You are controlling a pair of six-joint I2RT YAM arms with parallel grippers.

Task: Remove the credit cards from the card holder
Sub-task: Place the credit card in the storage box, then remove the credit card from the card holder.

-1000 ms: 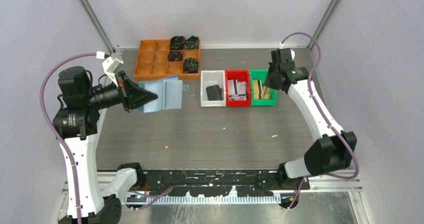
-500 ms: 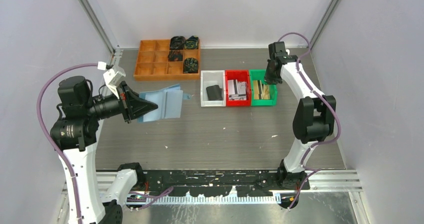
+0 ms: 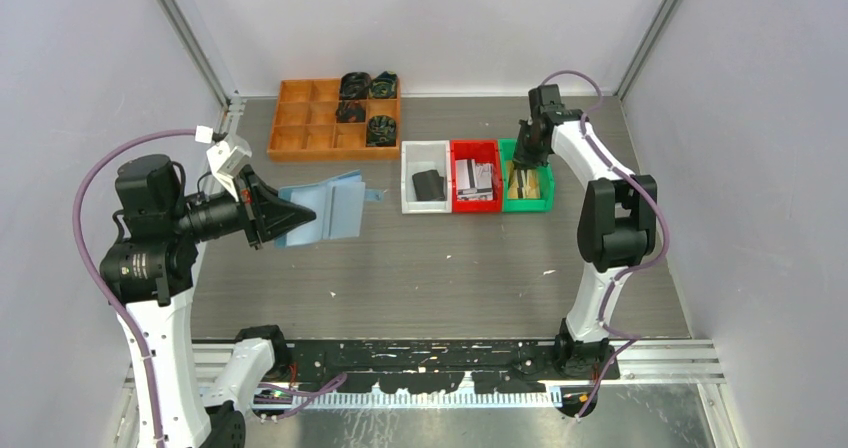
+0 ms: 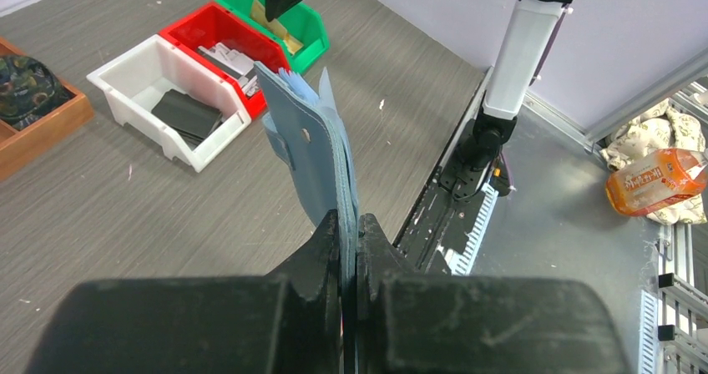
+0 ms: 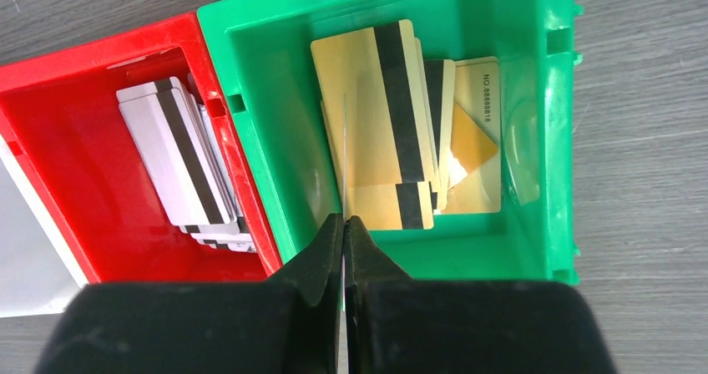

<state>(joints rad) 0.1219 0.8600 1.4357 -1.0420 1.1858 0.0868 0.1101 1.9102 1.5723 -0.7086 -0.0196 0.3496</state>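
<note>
Pinching the soft light-blue folding card holder (image 4: 311, 144) aloft for access, the left gripper (image 4: 349, 224) stayed out of the way while the right gripper (image 5: 344, 224) held a thin pale credit card (image 5: 344, 153) edge-on over the green plastic bin (image 5: 267, 65), apparently for sorting.

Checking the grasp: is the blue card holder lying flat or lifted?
Lifted: the left pincer pinches the card holder edge-on, clear of the table.

Holder (image 3: 340, 208): light blue, soft, pinched in left jaws, raised near the desk's left edge. Gold cards (image 5: 376, 115), dark-striped, stacked in green bin (image 5: 275, 73). Grey cards (image 5: 171, 153) in red bin (image 5: 75, 140). Dark card (image 3: 429, 184) in white bin (image 3: 411, 168). One thin card (image 5: 344, 140), edge-on, in right jaws.
</note>
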